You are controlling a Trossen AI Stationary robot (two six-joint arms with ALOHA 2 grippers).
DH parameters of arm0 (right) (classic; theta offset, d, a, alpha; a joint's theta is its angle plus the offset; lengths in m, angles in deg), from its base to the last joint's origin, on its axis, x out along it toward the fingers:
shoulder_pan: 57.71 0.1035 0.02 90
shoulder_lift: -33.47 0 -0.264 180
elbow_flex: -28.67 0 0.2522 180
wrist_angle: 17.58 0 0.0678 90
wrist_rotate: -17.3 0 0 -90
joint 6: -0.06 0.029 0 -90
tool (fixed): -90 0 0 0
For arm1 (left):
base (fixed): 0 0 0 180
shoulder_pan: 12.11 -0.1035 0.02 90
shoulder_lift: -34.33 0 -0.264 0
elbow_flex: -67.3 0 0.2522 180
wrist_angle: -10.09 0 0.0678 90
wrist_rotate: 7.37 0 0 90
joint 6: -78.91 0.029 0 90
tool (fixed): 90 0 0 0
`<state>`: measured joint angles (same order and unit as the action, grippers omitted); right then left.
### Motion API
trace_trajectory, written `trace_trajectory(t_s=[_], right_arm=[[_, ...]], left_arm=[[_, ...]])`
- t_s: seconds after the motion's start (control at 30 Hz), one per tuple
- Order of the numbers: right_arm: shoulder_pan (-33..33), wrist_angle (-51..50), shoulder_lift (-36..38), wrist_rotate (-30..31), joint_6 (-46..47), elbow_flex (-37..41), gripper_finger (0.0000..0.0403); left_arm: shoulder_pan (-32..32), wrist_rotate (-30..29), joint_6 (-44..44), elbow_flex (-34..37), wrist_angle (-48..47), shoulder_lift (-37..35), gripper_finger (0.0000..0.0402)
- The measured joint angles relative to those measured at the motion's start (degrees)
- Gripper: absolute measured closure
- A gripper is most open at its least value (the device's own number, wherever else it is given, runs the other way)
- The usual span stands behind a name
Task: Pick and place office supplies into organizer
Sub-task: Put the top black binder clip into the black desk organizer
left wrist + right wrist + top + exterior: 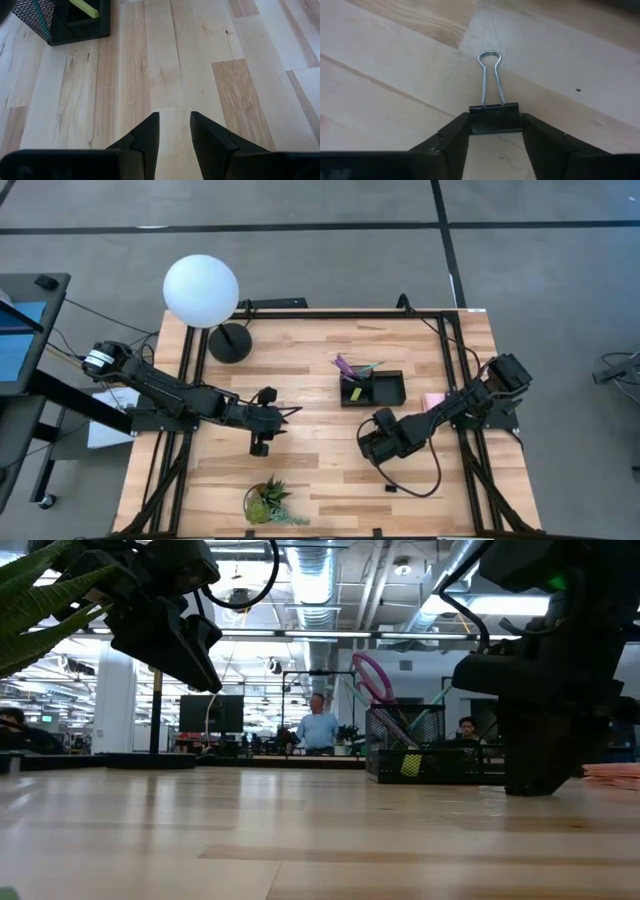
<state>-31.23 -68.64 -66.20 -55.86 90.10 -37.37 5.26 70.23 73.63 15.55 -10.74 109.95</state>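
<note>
High view first: we see no readable writing or brand marks anywhere. The organizer [373, 389] sits on the wooden table [320, 480] right of centre toward the far side, with purple-handled scissors [347, 367] and a thin pen standing in its taller compartment and a yellow piece [355, 393] in it too. A pink sticky-note pad [432, 402] lies just right of it, partly under the right arm. The right gripper [372, 442] is down at the table nearer to us than the organizer; the left gripper [290, 413] hangs left of centre. A small black clip [392, 488] lies near the front edge, a green plant [268, 502] to its left, a white globe lamp [201, 290] at the far left.

Low view: we see the mesh organizer [420, 745] with the pink scissor loop [372, 677] rising from it, and people in the room behind.

Left wrist view: our left gripper [174, 131] has its fingers moderately apart with nothing between them, above bare wood; the organizer [62, 22] corner shows, the yellow piece [84, 7] inside.

Right wrist view: the right gripper [496, 131] has its fingers flanking a black binder clip [495, 118] lying on the table, each right at a side of the clip's body; we cannot tell whether they grip it.
</note>
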Motion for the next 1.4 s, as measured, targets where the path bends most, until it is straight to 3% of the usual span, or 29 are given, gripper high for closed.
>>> trace_trajectory(t_s=[0.2, 0.4, 0.67, 0.87, 1.2, 1.4], right_arm=[[0.0, 0.6, 0.0, 0.4, 0.0, 0.0, 0.0274], [0.1, 1.0, 0.3, 1.5, 0.0, 0.0, 0.0259], [-0.4, 6.5, 1.4, 8.3, -4.6, -1.1, 0.0274], [-3.1, 2.9, 1.9, 13.5, -9.5, -4.3, 0.0258], [-12.1, -4.9, 1.9, 13.3, -16.6, -8.5, 0.0274], [-14.4, -8.2, 1.9, 12.9, -17.2, -8.9, 0.0234]], left_arm=[[0.0, 0.0, 0.0, 0.0, 0.0, 0.0, 0.0297], [0.0, 0.0, 0.0, 0.0, 0.0, 0.0, 0.0297], [0.0, -0.3, 0.0, 0.0, 0.0, 0.0, 0.0297], [0.0, -0.4, 0.0, 0.0, 0.1, 0.0, 0.0297], [0.0, -0.4, 0.0, 0.0, 0.1, 0.0, 0.0297], [0.0, -0.4, 0.0, 0.0, 0.0, 0.0, 0.0297]])
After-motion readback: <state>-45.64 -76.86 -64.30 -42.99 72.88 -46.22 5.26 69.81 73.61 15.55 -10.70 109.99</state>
